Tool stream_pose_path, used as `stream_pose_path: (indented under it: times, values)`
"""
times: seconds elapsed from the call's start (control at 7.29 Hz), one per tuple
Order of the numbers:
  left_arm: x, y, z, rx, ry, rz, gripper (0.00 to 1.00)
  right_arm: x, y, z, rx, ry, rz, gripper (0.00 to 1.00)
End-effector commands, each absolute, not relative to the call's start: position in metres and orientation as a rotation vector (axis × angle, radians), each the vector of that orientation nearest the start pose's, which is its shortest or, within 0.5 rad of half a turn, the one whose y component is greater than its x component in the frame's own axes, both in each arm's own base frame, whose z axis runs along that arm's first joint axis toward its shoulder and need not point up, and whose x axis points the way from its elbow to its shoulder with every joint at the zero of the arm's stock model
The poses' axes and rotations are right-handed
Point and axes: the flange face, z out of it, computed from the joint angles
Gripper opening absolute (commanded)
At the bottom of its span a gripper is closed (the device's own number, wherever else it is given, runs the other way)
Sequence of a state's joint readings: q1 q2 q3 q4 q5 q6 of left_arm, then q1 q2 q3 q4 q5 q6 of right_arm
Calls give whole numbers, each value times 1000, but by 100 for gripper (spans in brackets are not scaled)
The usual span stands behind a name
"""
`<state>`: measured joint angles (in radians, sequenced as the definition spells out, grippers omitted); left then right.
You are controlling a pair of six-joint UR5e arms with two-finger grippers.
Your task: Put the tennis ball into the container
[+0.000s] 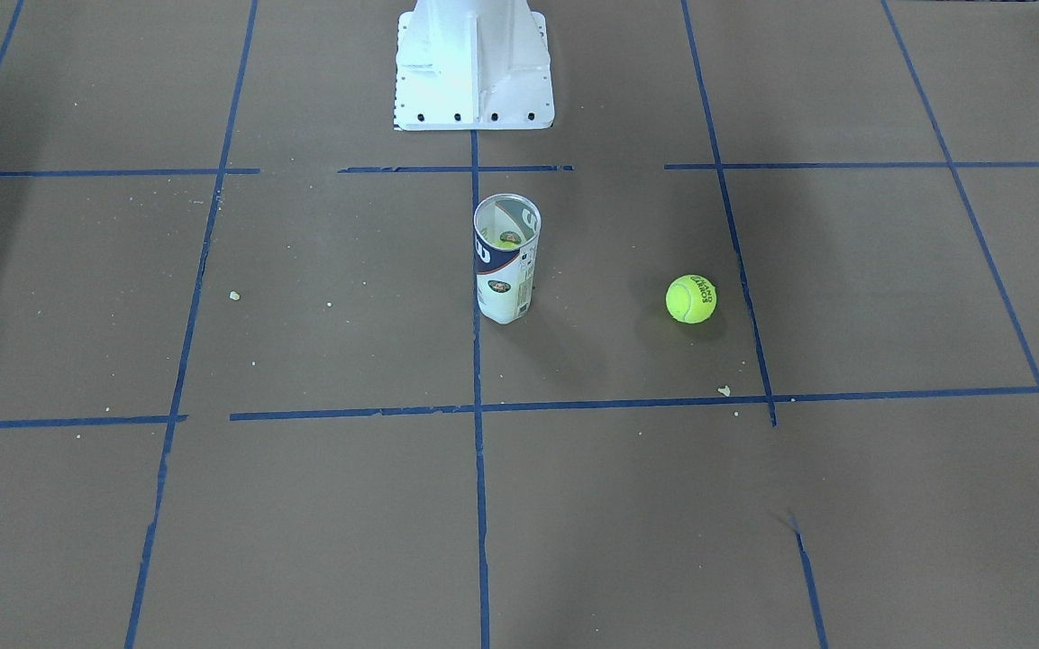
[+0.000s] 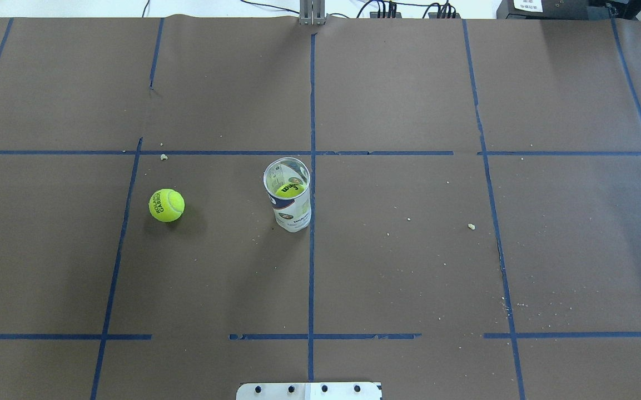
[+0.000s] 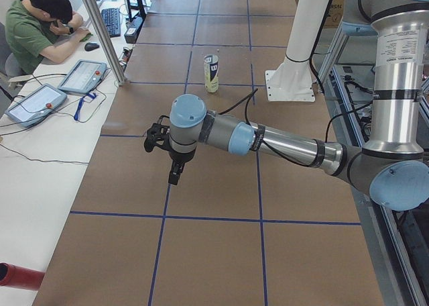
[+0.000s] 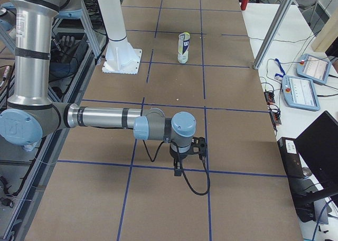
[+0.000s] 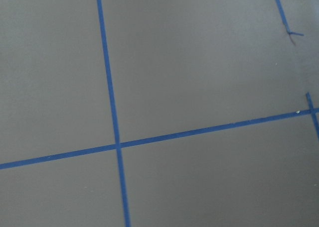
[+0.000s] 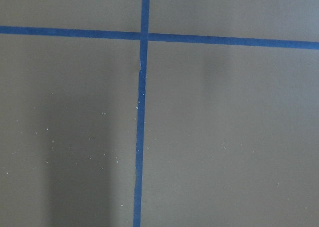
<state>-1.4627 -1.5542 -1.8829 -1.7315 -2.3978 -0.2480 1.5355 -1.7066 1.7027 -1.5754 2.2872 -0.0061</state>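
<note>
Tennis ball (image 2: 167, 205) lies on brown table (image 2: 409, 83) toward robot's left, well apart from container (image 2: 288, 194); only bare paper and blue tape between. Container upright, mouth open; we see second ball (image 2: 290, 189) inside. White pedestal base (image 1: 474, 68) behind it, apart. Crumbs (image 2: 471, 226) scattered. Left gripper (image 3: 174, 175) and right gripper (image 4: 178, 171) hang far from both; we cannot tell either's opening.

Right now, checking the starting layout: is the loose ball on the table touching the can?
Apart. The overhead view shows bare table between the ball and the can.
</note>
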Motion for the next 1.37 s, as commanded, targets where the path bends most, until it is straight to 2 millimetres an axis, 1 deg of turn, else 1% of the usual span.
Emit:
stream_pose_path:
  times: [0.0,0.14,0.27,0.41,0.55,0.69,0.82,1.1,1.24]
  values:
    - [89,-509,432,205,955,16,100,53,-435,662,-21,-716,-36,100]
    - [136,-513,410,180,942,-17,100,53,-436,661,-18,-716,-37,100]
    - [182,-516,390,202,892,-53,100,53,-435,662,-21,-716,-36,100]
    - [223,-513,371,168,908,-85,100,53,-436,661,-18,-716,-37,100]
    - [252,-507,356,176,898,-122,100,53,-436,661,-18,-716,-37,100]
    - [283,-502,346,178,892,-126,100,53,-435,661,-19,-716,-36,100]
    - [300,-497,341,168,892,-141,100,53,-435,661,-19,-716,-36,100]
    - [349,-474,343,159,865,-171,100,53,-435,661,-19,-716,-36,100]
    - [368,-469,352,157,869,-193,100,53,-436,660,-16,-716,-37,100]
